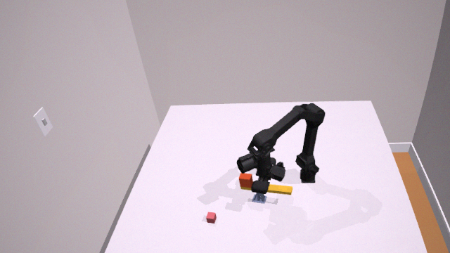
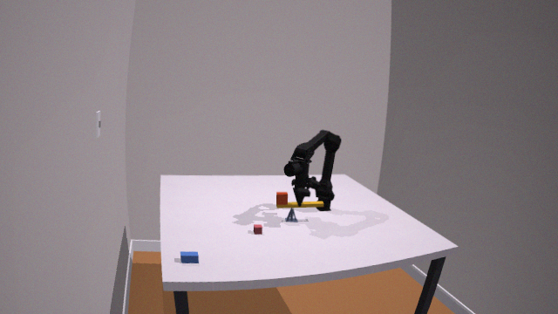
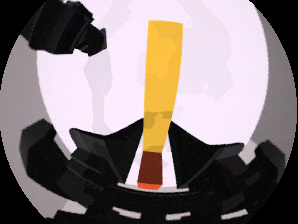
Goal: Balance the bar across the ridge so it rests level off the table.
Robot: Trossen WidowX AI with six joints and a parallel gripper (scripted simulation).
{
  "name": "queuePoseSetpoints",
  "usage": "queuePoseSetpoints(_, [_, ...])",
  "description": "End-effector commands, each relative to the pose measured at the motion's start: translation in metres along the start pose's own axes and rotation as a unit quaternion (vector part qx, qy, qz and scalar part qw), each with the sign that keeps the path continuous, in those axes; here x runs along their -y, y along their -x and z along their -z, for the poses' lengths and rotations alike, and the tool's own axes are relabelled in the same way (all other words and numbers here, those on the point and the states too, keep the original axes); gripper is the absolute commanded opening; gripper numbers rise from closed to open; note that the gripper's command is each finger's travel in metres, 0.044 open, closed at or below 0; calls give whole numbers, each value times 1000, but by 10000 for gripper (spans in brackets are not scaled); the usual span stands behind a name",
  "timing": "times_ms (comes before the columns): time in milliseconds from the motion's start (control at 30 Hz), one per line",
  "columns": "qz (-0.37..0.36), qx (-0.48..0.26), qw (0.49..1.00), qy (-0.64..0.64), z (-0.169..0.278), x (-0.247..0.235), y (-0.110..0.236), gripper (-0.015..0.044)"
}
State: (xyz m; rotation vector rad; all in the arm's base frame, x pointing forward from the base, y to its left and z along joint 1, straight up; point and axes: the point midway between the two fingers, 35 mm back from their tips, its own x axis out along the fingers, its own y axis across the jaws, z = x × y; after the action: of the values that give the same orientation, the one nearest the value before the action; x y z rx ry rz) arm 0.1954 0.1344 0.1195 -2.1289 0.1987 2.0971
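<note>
The bar [image 1: 280,190] [image 2: 310,204] [image 3: 162,76] is a yellow strip with an orange-red block [image 1: 245,180] [image 2: 282,198] on one end. My gripper [image 1: 260,187] [image 2: 300,203] [image 3: 156,121] is shut on the bar near the block end and holds it level. The bar sits just above the small blue-grey ridge [image 1: 259,199] [image 2: 291,215], which stands on the white table [image 1: 197,140] [image 2: 209,205]. I cannot tell whether the bar touches the ridge tip. In the wrist view the bar runs away from the fingers and the ridge is hidden.
A small red cube [image 1: 211,217] [image 2: 257,228] lies on the table in front of the ridge. A blue block [image 2: 189,256] lies near the table's front left corner. The arm's base [image 1: 308,169] stands behind the bar.
</note>
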Motion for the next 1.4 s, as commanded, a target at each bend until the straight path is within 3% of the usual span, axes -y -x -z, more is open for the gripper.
queuePoseSetpoints(0, [2, 0, 1000, 2, 0, 0, 0, 0])
queuePoseSetpoints(1367, [2, 0, 1000, 2, 0, 0, -4, 0])
